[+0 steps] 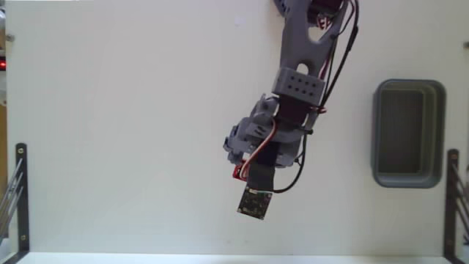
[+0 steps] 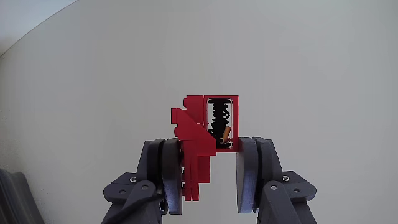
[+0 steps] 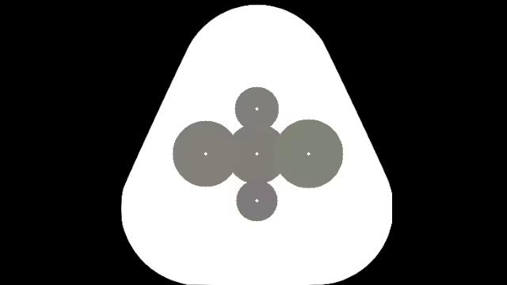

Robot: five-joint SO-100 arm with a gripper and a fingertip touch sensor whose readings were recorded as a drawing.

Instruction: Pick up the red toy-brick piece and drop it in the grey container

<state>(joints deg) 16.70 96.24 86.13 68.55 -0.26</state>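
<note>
In the wrist view the red toy-brick piece (image 2: pixel 202 134) stands between the two dark grey fingers, a stepped red shape with a black coiled part and a small tan peg in its open frame. My gripper (image 2: pixel 210 150) is shut on it, both pads pressed against its sides. In the fixed view the gripper (image 1: pixel 240 145) hangs over the middle of the white table, pointing down, and the arm's body hides most of the brick. The grey container (image 1: pixel 381 132) sits at the right side of the table, well to the right of the gripper, and looks empty.
The arm (image 1: pixel 304 51) reaches in from the top edge of the fixed view. Black metal brackets (image 1: pixel 20 198) stand at the table's lower left and lower right (image 1: pixel 453 198) corners. The wrist camera board (image 1: pixel 255 202) juts out below the gripper.
</note>
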